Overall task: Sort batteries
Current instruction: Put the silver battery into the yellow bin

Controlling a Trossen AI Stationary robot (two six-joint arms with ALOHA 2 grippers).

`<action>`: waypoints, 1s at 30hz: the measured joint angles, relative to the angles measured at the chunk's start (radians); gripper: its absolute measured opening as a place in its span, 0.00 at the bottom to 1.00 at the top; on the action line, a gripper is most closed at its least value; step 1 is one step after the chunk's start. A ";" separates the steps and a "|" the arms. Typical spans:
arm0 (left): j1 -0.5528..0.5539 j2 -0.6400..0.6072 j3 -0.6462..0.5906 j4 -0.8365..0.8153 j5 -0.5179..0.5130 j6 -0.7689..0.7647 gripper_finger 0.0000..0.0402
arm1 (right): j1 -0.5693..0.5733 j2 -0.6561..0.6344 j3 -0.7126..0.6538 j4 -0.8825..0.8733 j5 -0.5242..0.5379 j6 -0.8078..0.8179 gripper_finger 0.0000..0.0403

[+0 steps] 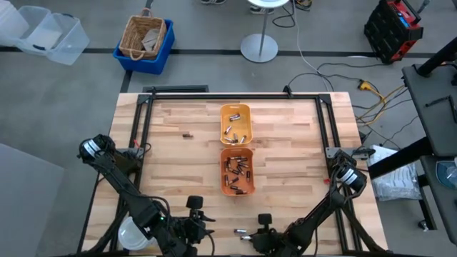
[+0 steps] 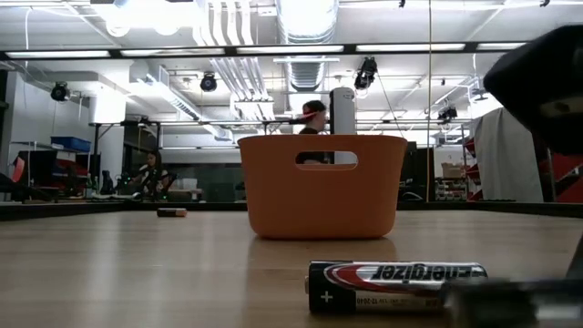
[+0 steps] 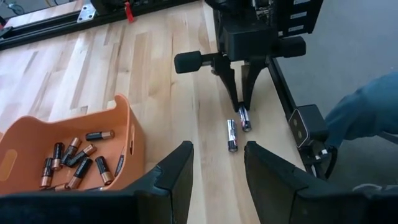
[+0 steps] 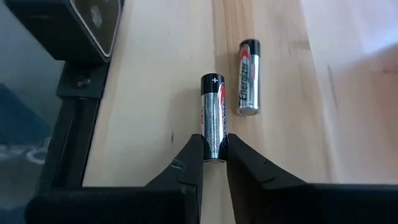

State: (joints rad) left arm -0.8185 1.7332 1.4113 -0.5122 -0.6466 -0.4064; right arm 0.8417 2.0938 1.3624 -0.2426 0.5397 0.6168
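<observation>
Two batteries lie side by side on the wood near the table's front edge. My right gripper (image 4: pixel 213 163) (image 1: pixel 250 233) is shut on one battery (image 4: pixel 213 118). The other battery (image 4: pixel 247 78) (image 3: pixel 232 135) lies free next to it, flat on its side. My left gripper (image 3: pixel 217 174) (image 1: pixel 203 228) stands open a little to their left, holding nothing. An orange tray (image 1: pixel 227 187) and, beyond it, a yellow-orange tray (image 1: pixel 223 114) each hold several batteries. In the low view a battery (image 2: pixel 392 284) lies in front of the orange tray (image 2: pixel 321 187). My right gripper pinches the battery between its two fingers at the end opposite the plus mark (image 4: pixel 213 149), one finger on each long side. The fingers (image 3: pixel 236 93) come down from above at a slant and run along the battery. The battery seems to lie flat on the wood.
One loose battery (image 1: pixel 187 133) lies at the far left of the table. Dark frame rails (image 1: pixel 325 128) run along the table's sides and far edge. A white round thing (image 1: pixel 132 235) sits at the near left corner. A person's blue sleeve (image 3: pixel 367 112) shows beyond the table's edge.
</observation>
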 joint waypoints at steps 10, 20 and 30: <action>0.000 0.001 0.000 0.005 -0.028 -0.021 0.31 | -0.003 -0.168 0.000 -0.007 -0.032 -0.169 0.10; 0.000 0.001 0.000 0.016 -0.052 -0.070 0.31 | -0.050 -0.281 0.001 -0.027 -0.020 -0.354 0.10; 0.001 0.001 0.000 0.017 -0.052 -0.100 0.31 | -0.089 -0.297 0.001 -0.039 -0.017 -0.475 0.10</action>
State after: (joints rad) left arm -0.8179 1.7344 1.4113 -0.4948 -0.6991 -0.5064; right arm 0.7525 1.7965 1.3636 -0.2817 0.5226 0.1422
